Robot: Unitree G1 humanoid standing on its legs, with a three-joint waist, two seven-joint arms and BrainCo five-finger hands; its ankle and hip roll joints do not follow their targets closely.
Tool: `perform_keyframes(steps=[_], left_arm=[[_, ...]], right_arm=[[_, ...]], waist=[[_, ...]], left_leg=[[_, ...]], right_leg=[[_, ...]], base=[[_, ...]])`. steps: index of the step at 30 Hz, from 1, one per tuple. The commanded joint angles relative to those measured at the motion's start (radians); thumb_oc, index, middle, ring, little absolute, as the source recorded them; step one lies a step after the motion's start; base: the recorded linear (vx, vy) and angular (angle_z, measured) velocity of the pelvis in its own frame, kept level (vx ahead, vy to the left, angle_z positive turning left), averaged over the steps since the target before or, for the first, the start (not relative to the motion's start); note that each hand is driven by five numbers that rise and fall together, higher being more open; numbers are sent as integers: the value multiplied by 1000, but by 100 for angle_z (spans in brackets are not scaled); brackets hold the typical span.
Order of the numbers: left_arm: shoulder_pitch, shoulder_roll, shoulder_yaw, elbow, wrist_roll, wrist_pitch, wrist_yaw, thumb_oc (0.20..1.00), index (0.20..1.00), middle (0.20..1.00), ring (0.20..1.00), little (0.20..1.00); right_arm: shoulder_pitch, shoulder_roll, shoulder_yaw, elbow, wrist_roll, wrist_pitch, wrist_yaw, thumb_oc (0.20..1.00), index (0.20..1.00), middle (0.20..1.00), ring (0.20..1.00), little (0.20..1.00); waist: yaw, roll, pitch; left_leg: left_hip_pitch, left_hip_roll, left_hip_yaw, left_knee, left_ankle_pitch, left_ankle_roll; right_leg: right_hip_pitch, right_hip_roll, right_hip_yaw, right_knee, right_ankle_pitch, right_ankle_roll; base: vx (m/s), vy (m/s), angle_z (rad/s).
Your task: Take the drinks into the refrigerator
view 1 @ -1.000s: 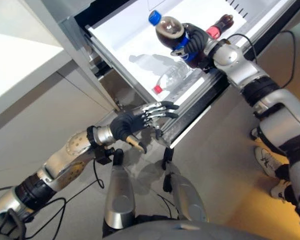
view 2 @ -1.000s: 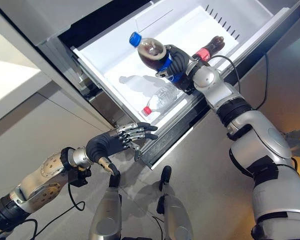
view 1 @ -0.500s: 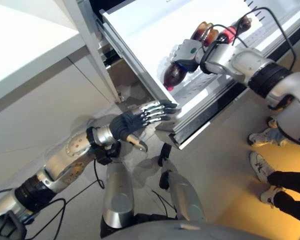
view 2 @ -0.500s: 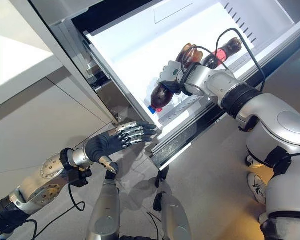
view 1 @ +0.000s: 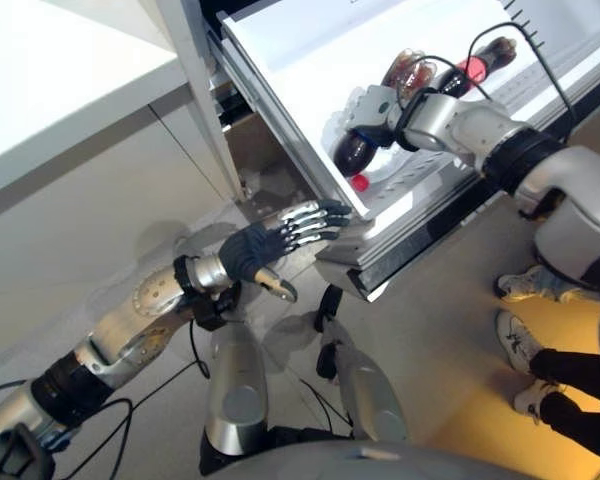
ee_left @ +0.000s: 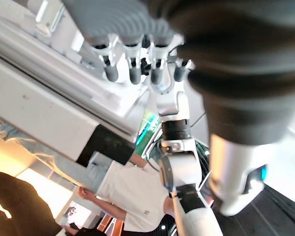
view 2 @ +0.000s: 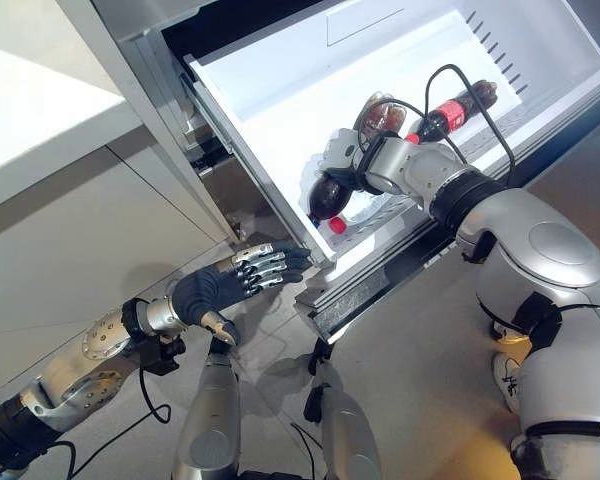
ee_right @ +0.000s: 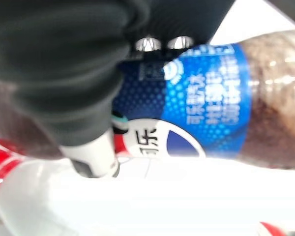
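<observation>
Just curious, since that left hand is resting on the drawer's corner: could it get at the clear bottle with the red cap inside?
Probably not easily. The left hand sits outside the drawer's front wall, and the right hand with its cola bottle hangs over the clear bottle.

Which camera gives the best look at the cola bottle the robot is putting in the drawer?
The right wrist view: the cola bottle shows close up, blue label plain, under the right robot hand. Both eye views show it small, lying in the fridge drawer, partly hidden by that hand.
</observation>
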Motion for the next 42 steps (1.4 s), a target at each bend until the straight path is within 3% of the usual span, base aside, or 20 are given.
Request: perform_keyframes(steps=[1,12,13,14,15,30,39,42], left_arm=[[69,25,65,-135,3,-34,-7,1000,1000,1000,1000,1000],[86,29,82,-144,5,-39,-4,1000,1000,1000,1000,1000],[90,27,85,-145,7,-38,-4,1000,1000,1000,1000,1000],[91,27,85,-145,7,-38,-4,1000,1000,1000,1000,1000],[92,26,87,-146,8,-37,-3,1000,1000,1000,1000,1000],[62,27,76,-142,-6,-31,-16,1000,1000,1000,1000,1000],[45,36,67,-116,-13,-14,-41,1000,1000,1000,1000,1000],[66,34,84,-98,-4,-12,-45,1000,1000,1000,1000,1000]], right_arm=[[-189,-28,-34,65,92,49,-64,200,200,200,200,200],[-199,-40,-64,108,185,63,-89,200,200,200,200,200],[-191,-39,-70,118,194,65,-83,256,256,256,256,256],[-191,-39,-70,118,195,65,-83,837,837,837,837,837],[-187,-33,-77,128,201,67,-80,1000,1000,1000,1000,1000],[-189,8,-70,168,185,66,-82,1000,1000,1000,1000,1000],[-160,-62,-115,91,222,64,-88,1000,1000,1000,1000,1000],[-148,-135,-147,-20,242,52,-98,1000,1000,1000,1000,1000]], waist=[[30,-22,16],[24,-9,16],[24,-5,16],[24,-5,16],[23,-2,16],[30,14,16],[44,17,13],[33,11,-21]], left_leg=[[64,-86,31,-149,55,137],[32,-89,27,-148,61,142],[27,-90,26,-147,61,143],[27,-91,25,-146,61,143],[24,-91,24,-145,60,144],[11,-106,19,-95,36,146],[67,-117,26,-77,19,144],[98,-118,36,-79,11,142]], right_leg=[[68,47,-16,123,-144,44],[38,41,-21,132,-142,47],[33,38,-25,137,-143,47],[33,38,-25,138,-144,47],[31,37,-27,140,-145,48],[29,23,-31,166,-154,45],[96,7,-39,174,-161,40],[126,4,-39,170,-162,40]], base=[[0,0,0],[0,0,0],[0,0,0],[0,0,0],[0,0,0],[-1,4,1],[0,0,0],[25,6,2]])
